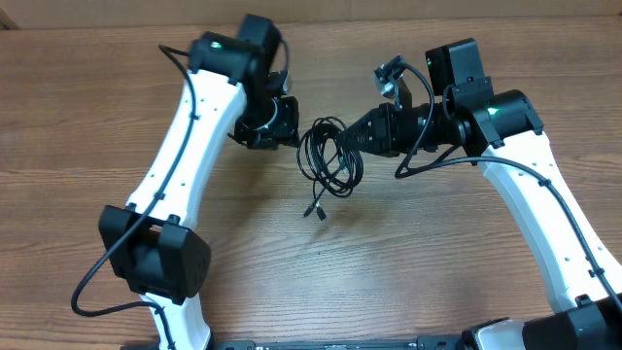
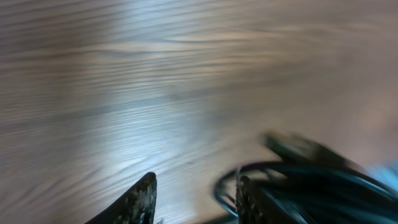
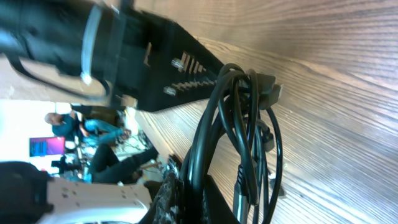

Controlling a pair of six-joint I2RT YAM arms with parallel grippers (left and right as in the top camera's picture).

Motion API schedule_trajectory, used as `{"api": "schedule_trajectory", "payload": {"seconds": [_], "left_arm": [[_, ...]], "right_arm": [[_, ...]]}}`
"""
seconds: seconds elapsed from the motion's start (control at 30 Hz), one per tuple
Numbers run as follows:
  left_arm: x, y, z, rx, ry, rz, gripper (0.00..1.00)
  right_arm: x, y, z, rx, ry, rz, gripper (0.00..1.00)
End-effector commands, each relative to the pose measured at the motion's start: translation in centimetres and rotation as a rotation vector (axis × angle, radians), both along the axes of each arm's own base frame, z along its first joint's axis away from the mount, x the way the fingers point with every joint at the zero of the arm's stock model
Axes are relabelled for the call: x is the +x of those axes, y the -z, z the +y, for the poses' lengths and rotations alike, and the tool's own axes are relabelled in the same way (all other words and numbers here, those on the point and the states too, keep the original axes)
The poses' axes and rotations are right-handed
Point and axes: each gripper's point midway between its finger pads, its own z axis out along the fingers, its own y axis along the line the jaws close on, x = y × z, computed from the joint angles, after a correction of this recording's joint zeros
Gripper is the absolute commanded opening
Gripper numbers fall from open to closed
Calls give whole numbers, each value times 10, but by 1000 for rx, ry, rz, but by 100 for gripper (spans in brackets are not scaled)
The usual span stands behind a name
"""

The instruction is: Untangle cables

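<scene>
The cables are thin black cords in a small coil in the middle of the table, with two plug ends trailing toward the front. My right gripper is shut on the right side of the coil. The right wrist view shows the cables' loops rising from between my fingers. My left gripper stands just left of the coil. Its jaws are open in the left wrist view, bare table showing between the fingertips, and the cables lie against the outside of the right fingertip.
The wooden table stretches all round the coil. Both white arms reach in from the near corners, and a thicker black wire loops along the right arm. The left gripper's black body fills the upper left of the right wrist view.
</scene>
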Motion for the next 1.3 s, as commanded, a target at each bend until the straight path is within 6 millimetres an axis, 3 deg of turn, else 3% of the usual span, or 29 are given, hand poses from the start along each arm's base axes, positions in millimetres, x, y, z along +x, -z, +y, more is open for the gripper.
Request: {"api": "schedule_trajectory", "payload": {"seconds": [0.0, 0.07, 0.17, 0.37, 0.63, 0.77, 0.87, 1.07, 1.27], "left_arm": [[-4, -46, -33, -400, 214, -80, 57], [-3, -50, -31, -436, 212, -84, 76], [-8, -63, -38, -540, 273, -111, 82], [-12, -67, -46, -567, 235, -63, 80], [9, -68, -49, -554, 52, -8, 76], [27, -41, -25, -337, -4, -78, 74], [27, -27, -8, -217, -133, -18, 72], [20, -31, -20, -260, -111, 6, 72], [8, -51, -40, -420, -156, 128, 71]], "right_arm": [[2, -8, -1, -40, -23, -100, 4], [3, -7, -2, -44, -21, -102, 4], [3, -8, -1, -36, -25, -106, 4], [0, -10, 3, -31, -68, -147, 4], [-7, -5, 21, -84, -137, -239, 4], [-7, -2, 23, -106, -138, -249, 4], [-6, -1, 22, -112, -134, -253, 4], [1, 1, 20, -150, -111, -281, 4], [12, 11, 13, -256, -64, -323, 4]]}}
